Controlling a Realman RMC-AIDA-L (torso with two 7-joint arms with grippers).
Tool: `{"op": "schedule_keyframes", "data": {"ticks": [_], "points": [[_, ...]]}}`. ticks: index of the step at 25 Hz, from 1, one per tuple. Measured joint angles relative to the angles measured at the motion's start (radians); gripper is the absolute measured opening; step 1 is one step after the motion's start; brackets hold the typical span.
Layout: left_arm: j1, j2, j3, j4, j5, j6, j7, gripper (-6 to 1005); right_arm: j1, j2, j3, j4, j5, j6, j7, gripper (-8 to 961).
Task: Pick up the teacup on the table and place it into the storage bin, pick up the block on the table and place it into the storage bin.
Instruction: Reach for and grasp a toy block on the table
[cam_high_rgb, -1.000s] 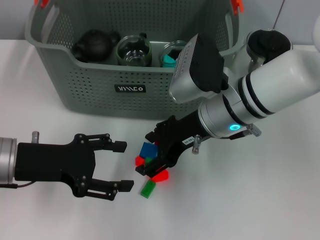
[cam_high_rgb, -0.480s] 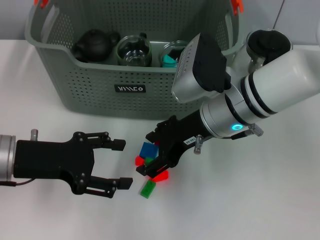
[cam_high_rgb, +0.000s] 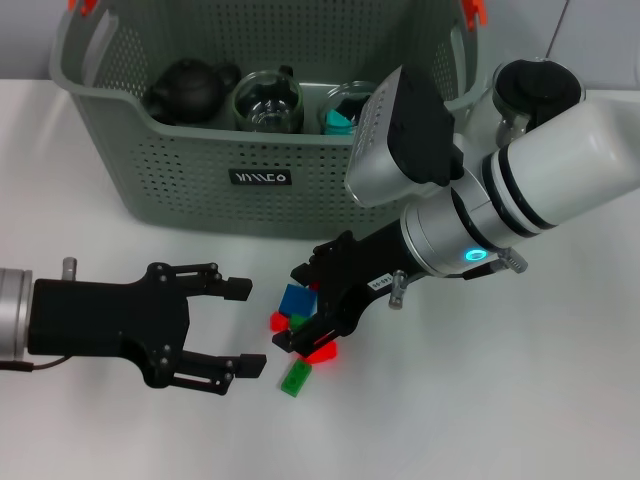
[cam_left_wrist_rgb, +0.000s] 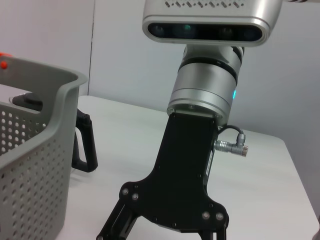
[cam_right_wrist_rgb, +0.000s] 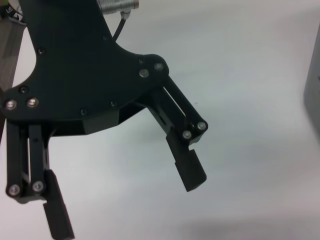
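Note:
Several small blocks lie together on the white table: a blue block (cam_high_rgb: 296, 299), three red ones (cam_high_rgb: 322, 352) and two green ones (cam_high_rgb: 295, 378). My right gripper (cam_high_rgb: 294, 310) is down over this cluster, open, its fingers hovering above the blocks. My left gripper (cam_high_rgb: 245, 330) hovers just left of the blocks, open and holding nothing; the right wrist view shows it (cam_right_wrist_rgb: 125, 192) over bare table. The grey-green storage bin (cam_high_rgb: 190, 170) stands behind. No teacup shows on the table.
Inside the bin are a black teapot (cam_high_rgb: 190, 88), a glass vessel (cam_high_rgb: 268, 102) and a teal-topped item (cam_high_rgb: 345, 110). A glass pot (cam_high_rgb: 535, 90) with a black handle (cam_left_wrist_rgb: 85, 145) stands right of the bin, behind my right arm.
The right arm's wrist has shifted very slightly; both grippers and the blocks stay as they were.

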Motion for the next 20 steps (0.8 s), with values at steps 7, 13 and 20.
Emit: {"op": "schedule_keyframes", "data": {"ticks": [7, 13, 20], "points": [[-0.005, 0.001, 0.0, 0.0, 0.0, 0.0, -0.007, 874, -0.003, 0.001, 0.0, 0.0, 0.0, 0.0, -0.003, 928], [-0.005, 0.002, 0.0, 0.0, 0.0, 0.0, -0.007, 874, -0.006, 0.001, 0.0, 0.0, 0.0, 0.001, -0.004, 928], [-0.005, 0.002, 0.0, 0.0, 0.0, 0.0, -0.007, 874, -0.009, -0.003, 0.0, 0.0, 0.0, -0.013, -0.005, 927]]}}
